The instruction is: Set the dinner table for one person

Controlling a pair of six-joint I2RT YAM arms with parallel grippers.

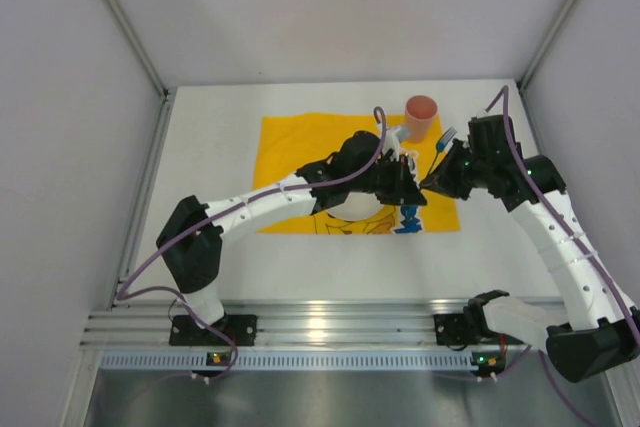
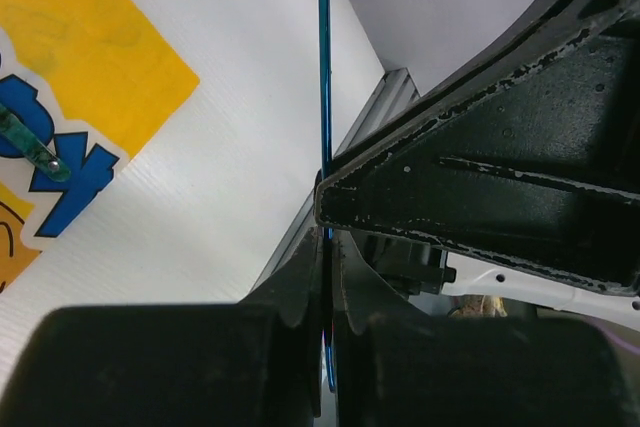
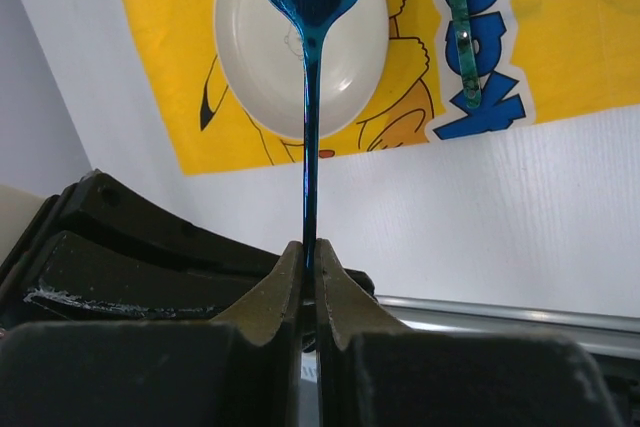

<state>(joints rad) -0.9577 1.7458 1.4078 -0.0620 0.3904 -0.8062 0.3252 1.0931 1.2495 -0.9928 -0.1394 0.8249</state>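
A cloth (image 1: 290, 147) lies across the middle of the dinner table (image 1: 210, 137), a plate (image 3: 250, 47) on its near half and a utensil (image 3: 462, 47) flat on the cloth just right of the plate. A cup (image 1: 421, 115) stands at the cloth's far right corner. Just right of the cup, a fork (image 1: 444, 142) is held above the cloth's right edge, tines toward the far side, pinched where the left gripper (image 2: 325, 267) and right gripper (image 1: 432, 183) meet.
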